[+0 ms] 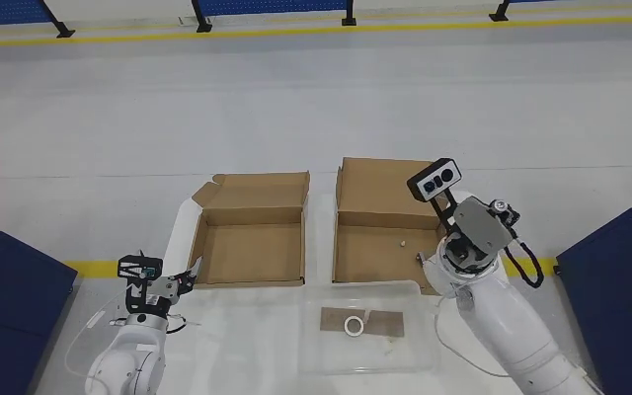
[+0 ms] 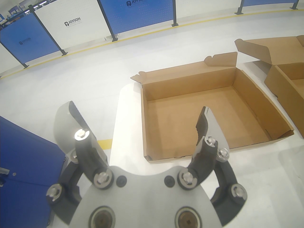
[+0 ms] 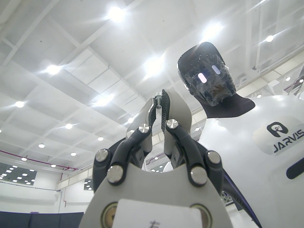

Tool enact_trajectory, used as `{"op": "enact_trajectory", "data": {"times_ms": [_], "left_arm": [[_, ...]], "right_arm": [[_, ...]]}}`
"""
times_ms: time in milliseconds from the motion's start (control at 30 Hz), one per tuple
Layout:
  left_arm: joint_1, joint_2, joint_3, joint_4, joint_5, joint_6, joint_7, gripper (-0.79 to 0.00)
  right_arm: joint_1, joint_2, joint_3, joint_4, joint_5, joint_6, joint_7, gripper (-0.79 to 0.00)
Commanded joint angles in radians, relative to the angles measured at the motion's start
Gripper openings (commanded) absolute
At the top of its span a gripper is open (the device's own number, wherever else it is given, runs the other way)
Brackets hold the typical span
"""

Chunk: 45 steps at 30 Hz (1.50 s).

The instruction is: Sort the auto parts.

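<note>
A small metal part (image 3: 158, 103), screw-like as far as I can tell, is pinched at the very tips of the right gripper (image 3: 159, 97). The fingers are drawn nearly together on it, and the gripper points upward, away from the table (image 1: 188, 222).

Below that gripper and just beside it sits the right box (image 1: 370, 202), with a pale piece (image 1: 402, 243) and a metal one lying on its floor on the side nearest the gripper. Lower and closer to the robot is the clear tray (image 1: 318, 363). It holds a cardboard strip (image 1: 380, 322) with a white ring (image 1: 353, 325) resting on it. A speck near the strip's end could be another part, but it is too small to tell.

The left box (image 2: 209, 110) lies directly ahead of the left gripper (image 2: 138, 107), and I see nothing in it. That gripper is spread wide and holds and touches nothing. It hangs over the table edge just short of the box's near corner.

By my reading, the sort is in its early part. At least two pieces appear to be delivered to the right box, one is in hand and not yet placed, and at least the ring waits in the tray. The left box has received nothing so far. The held part is gripped by very little, so it could slip if the wrist turns over sharply.
</note>
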Motion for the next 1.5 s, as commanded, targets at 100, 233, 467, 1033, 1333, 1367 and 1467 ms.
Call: {"op": "enact_trajectory", "data": {"times_ms": [100,233,467,1033,1333,1367,1467], "left_arm": [[0.000,0.000,0.000,0.000,0.000,0.000,0.000,0.000],[0.000,0.000,0.000,0.000,0.000,0.000,0.000,0.000],[0.000,0.000,0.000,0.000,0.000,0.000,0.000,0.000],[0.000,0.000,0.000,0.000,0.000,0.000,0.000,0.000],[0.000,0.000,0.000,0.000,0.000,0.000,0.000,0.000],[0.000,0.000,0.000,0.000,0.000,0.000,0.000,0.000],[0.000,0.000,0.000,0.000,0.000,0.000,0.000,0.000]], "right_arm": [[-0.007,-0.015,0.009,-0.010,0.020,0.008,-0.002,-0.785],[-0.013,-0.026,0.016,-0.018,0.029,0.013,-0.005,-0.785],[-0.024,-0.034,0.046,-0.010,-0.095,0.020,-0.027,-0.785],[-0.054,-0.047,0.117,-0.016,-0.271,0.034,-0.011,-0.785],[-0.066,-0.066,0.136,-0.030,-0.186,0.037,-0.002,-0.785],[-0.067,-0.068,0.137,-0.031,-0.180,0.038,-0.001,-0.785],[-0.068,-0.073,0.140,-0.033,-0.182,0.040,-0.002,-0.785]]}}
